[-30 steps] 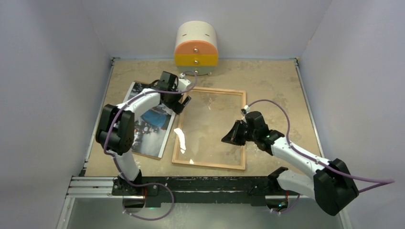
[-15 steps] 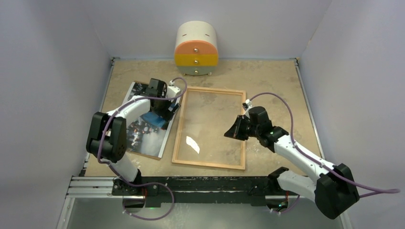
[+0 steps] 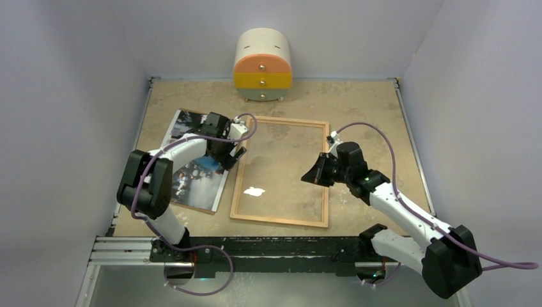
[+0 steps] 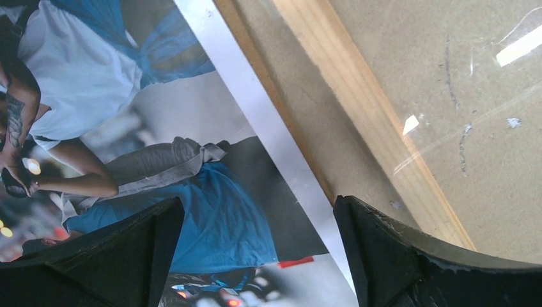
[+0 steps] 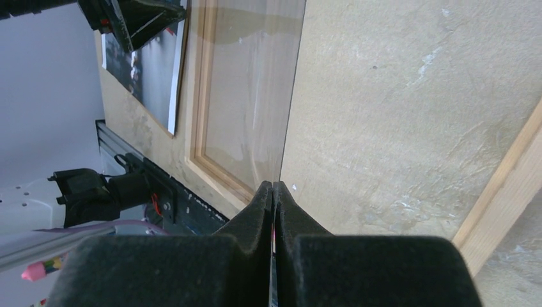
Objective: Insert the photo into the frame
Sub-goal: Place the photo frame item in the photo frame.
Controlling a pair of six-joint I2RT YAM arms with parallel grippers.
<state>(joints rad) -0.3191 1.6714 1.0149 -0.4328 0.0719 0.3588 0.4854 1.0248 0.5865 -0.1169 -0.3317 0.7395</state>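
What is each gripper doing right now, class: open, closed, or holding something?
Left gripper: open, over the edge of the photo, holding nothing.
Right gripper: closed on the edge of the clear pane.

Photo (image 3: 192, 182) flat on tabletop (image 3: 364, 115), just left of frame (image 3: 279, 221). Left claw (image 3: 233, 153) over photo's right edge. Right claw (image 3: 309, 177) above frame's right half. Glare on clear pane (image 3: 254, 191) inside frame. Cabinet (image 3: 263, 67) at back.

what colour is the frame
The frame is light natural wood; the left wrist view shows it best.
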